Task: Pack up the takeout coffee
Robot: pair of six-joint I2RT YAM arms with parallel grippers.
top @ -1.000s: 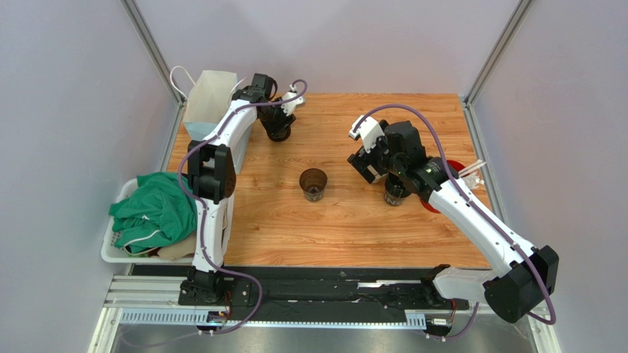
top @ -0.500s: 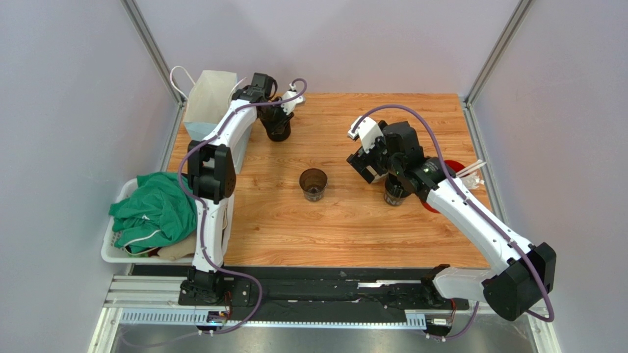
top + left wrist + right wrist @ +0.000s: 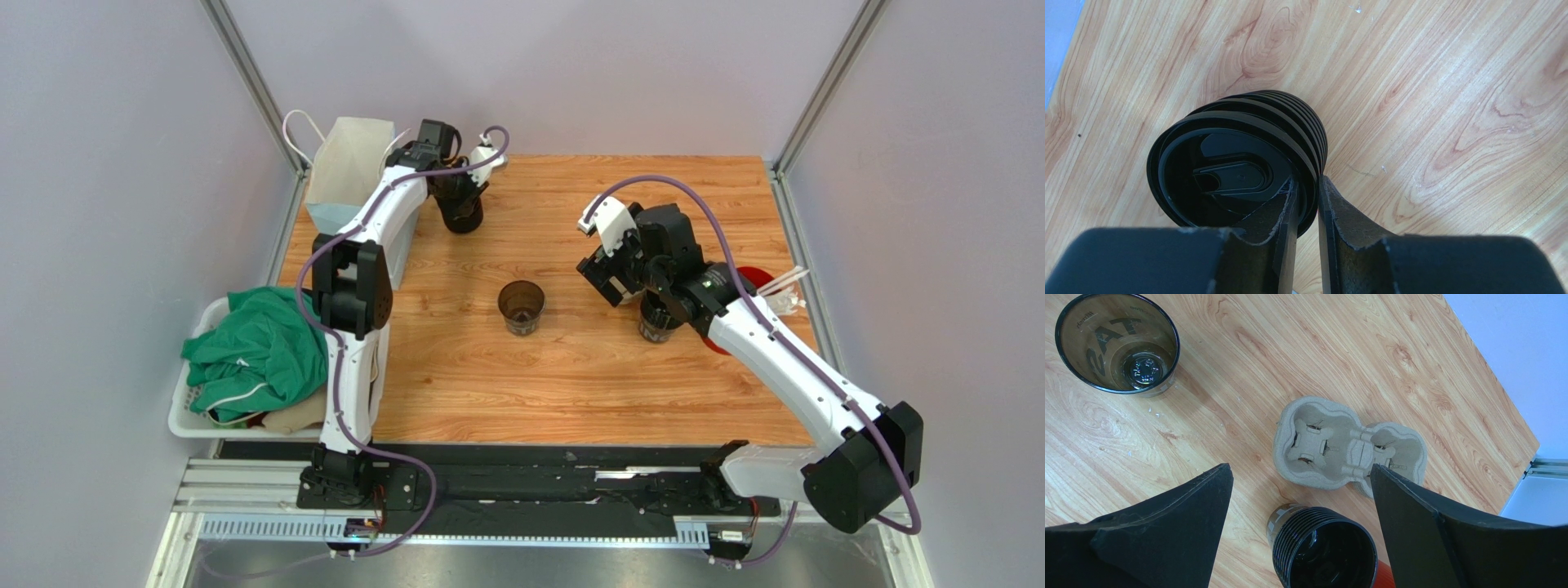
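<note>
The left gripper (image 3: 1306,187) pinches the rim of the takeout coffee (image 3: 1229,165), just beside the paper bag (image 3: 347,165); a firm squeeze and straight lift seem best. The right gripper (image 3: 1298,471) hangs wide open, well apart from the bag.

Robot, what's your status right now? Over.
Left gripper pinching rim of black lid. Right gripper open above lidless black cup, cardboard tray beside it. Nothing seen in the way. Over.
</note>
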